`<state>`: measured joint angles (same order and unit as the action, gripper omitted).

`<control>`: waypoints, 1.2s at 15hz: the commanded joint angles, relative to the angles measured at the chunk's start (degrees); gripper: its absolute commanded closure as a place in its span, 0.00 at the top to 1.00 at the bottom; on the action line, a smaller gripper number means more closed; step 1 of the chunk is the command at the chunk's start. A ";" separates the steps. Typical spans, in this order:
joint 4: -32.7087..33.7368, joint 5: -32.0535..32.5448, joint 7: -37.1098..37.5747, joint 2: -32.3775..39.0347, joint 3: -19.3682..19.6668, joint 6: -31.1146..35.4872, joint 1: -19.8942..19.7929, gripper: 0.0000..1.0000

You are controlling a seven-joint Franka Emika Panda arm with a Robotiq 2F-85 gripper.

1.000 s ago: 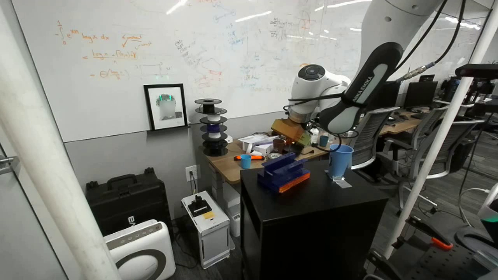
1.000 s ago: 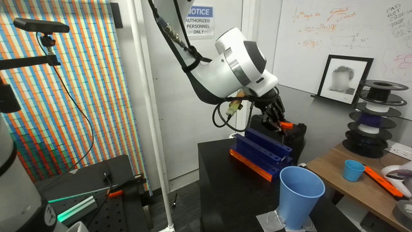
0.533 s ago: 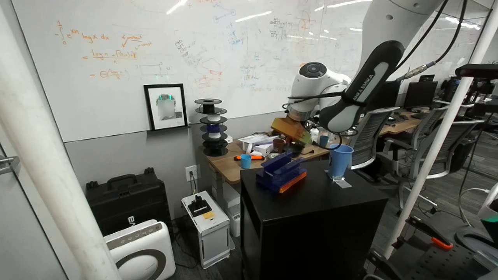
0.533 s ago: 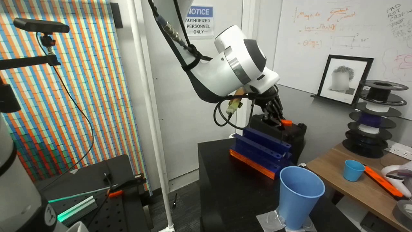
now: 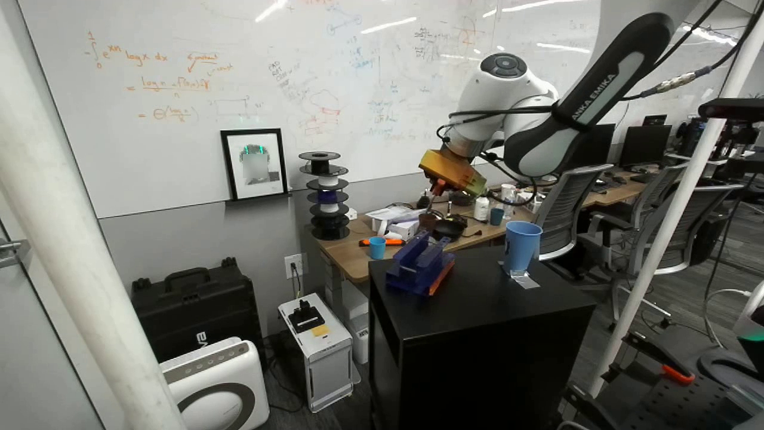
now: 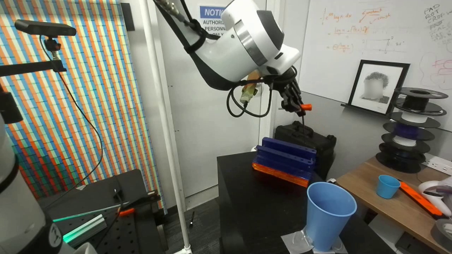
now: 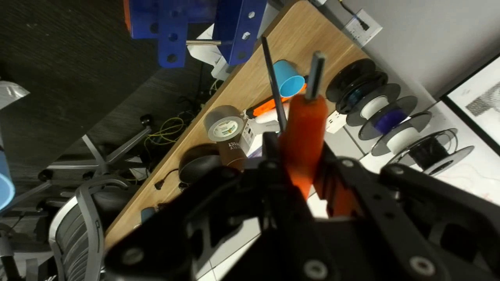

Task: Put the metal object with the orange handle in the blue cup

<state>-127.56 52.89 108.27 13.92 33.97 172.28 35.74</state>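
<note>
Now that the gripper (image 6: 298, 109) holds the orange-handled object (image 7: 305, 134) higher, transport to the blue cup (image 6: 327, 225) looks feasible.

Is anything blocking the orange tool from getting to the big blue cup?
Nothing visible blocks the air between the orange tool, held in the gripper, and the blue cup. The dark blue object sits lower than the tool.

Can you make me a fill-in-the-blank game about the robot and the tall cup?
The jaws grip the tool by its ____ handle.
The tall cup is pale ____.
It stands right side ____.
The cabinet under the tall cup is ____.

Missing words: orange; blue; up; black.
</note>
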 commanded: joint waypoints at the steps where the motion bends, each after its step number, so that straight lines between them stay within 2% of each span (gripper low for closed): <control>1: -7.97 1.15 -3.49 -11.88 -0.18 -1.46 0.56 0.11; 4: -12.46 1.44 -4.84 -21.02 0.00 -10.63 1.16 0.11; 8: -18.46 2.64 -4.57 -31.59 -0.48 -23.98 -1.02 0.11; 9: -19.92 0.87 -6.01 -32.84 -9.74 -25.36 -11.23 0.10; 10: -21.18 0.87 -6.19 -34.57 -11.31 -26.90 -13.53 0.10; 13: -23.66 2.57 -6.44 -38.59 -20.28 -26.72 -26.98 0.10; 15: -24.57 0.74 -8.91 -40.55 -23.95 -26.53 -32.86 0.10; 18: -24.86 0.74 -10.28 -39.64 -26.09 -23.75 -38.80 0.10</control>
<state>-151.13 54.05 100.06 -24.43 10.66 145.86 2.28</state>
